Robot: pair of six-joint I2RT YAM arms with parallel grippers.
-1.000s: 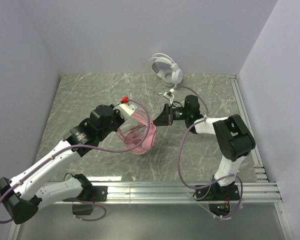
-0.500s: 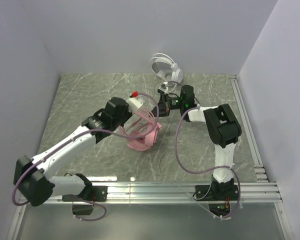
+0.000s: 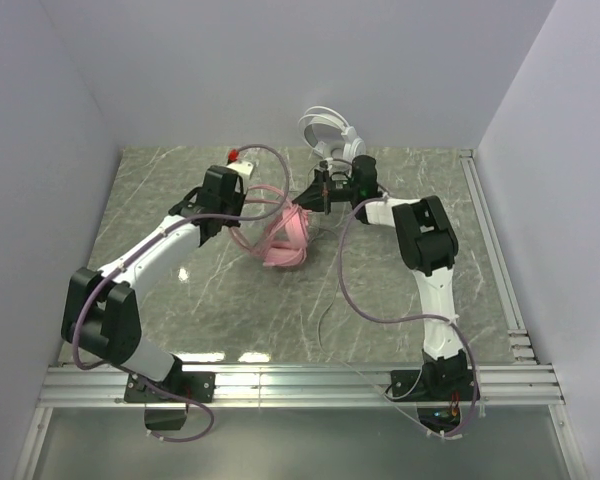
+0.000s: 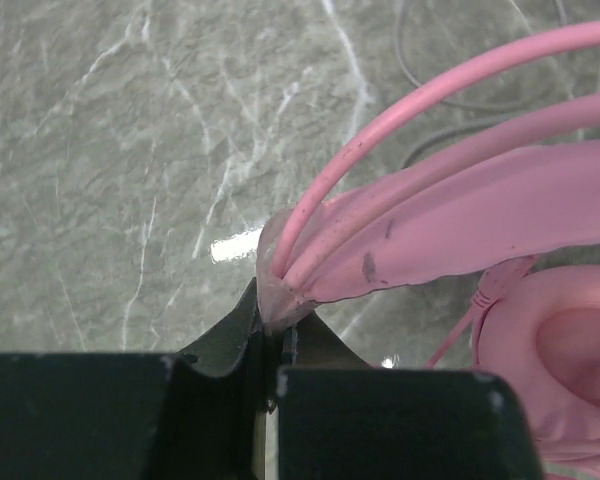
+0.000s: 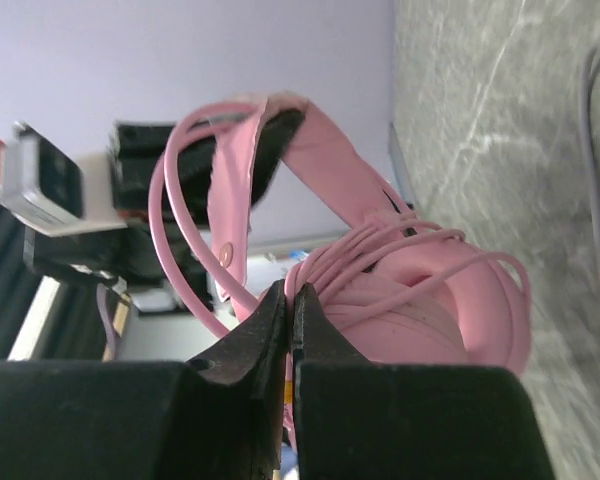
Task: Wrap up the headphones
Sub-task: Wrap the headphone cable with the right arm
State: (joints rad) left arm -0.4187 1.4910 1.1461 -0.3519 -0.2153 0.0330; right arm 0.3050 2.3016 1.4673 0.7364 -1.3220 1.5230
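Headphones, two sets, on a grey veined marble-look table [image 3: 180, 300] enclosed by plain pale lilac walls [image 3: 280, 60]. An aluminium rail [image 3: 310, 378] runs along the near edge and carries both arm bases. Item one: pink headset [image 3: 283, 240], mid-table, held between the two arms with its earcups low and its headband arching up toward the left. The left gripper [image 3: 250, 197] reaches in from the left. In its wrist view the dark fingers [image 4: 220, 352] are pressed closed on the flat end of the pink headband [image 4: 460, 225], with a thin pink hoop alongside and one padded earcup [image 4: 565, 350] at lower right. The right gripper [image 3: 318, 192] comes in from the right at the headset's far side. Its jaws are pinched together on the pink cable [image 5: 410, 250], which lies in several loops round an earcup. Item two: white headset [image 3: 332, 135] with grey cushions, upright against the far wall, just behind the right gripper.
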